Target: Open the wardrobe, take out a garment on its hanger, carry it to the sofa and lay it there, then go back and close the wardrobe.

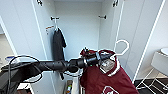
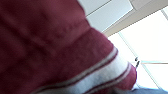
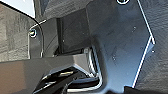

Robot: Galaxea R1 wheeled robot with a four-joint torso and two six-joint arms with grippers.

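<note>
Standing open, the wardrobe (image 1: 80, 27) has yielded the garment (image 1: 105, 77) — clamped with its hanger (image 1: 121, 48) in the left gripper (image 1: 107, 58), clear of the rail — sofa and door-closing remain.

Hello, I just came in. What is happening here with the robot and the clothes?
The robot stands before the open wardrobe. Its left arm reaches in from the left, and the left gripper holds up a maroon jacket at the collar, on a white hanger whose hook is free of the rail. So the jacket is already out, in front of the wardrobe. A dark T-shirt hangs inside on the left. A white chair stands at the right.
</note>
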